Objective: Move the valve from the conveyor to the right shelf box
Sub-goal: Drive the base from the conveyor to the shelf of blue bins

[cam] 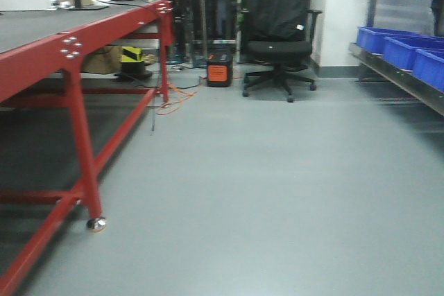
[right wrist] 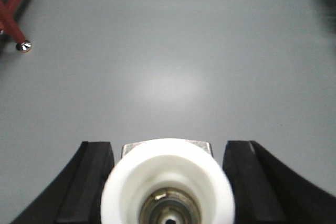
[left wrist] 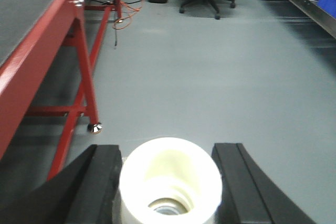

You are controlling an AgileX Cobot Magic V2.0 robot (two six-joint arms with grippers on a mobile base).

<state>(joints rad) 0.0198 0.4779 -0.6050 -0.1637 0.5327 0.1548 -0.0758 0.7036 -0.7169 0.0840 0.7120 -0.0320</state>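
Note:
My left gripper (left wrist: 168,148) is shut on a white plastic valve (left wrist: 170,177), whose open round end faces the camera between the black fingers (left wrist: 102,182). My right gripper (right wrist: 168,142) is shut on a second white valve (right wrist: 167,182) with a metal core and a grey metal part behind it. Both are held above the grey floor. The conveyor (cam: 35,29), a flat dark grey belt on a red frame, stands at the left and also shows in the left wrist view (left wrist: 26,9). Blue boxes (cam: 392,45) sit on the metal shelf (cam: 395,74) at the right. Neither gripper shows in the front view.
A red frame leg with a chrome foot (cam: 96,224) stands at the near left. A black office chair (cam: 281,46), an orange and black unit (cam: 219,71) and orange cable (cam: 173,98) on the floor are at the back. Grey floor (cam: 277,192) runs between conveyor and shelf.

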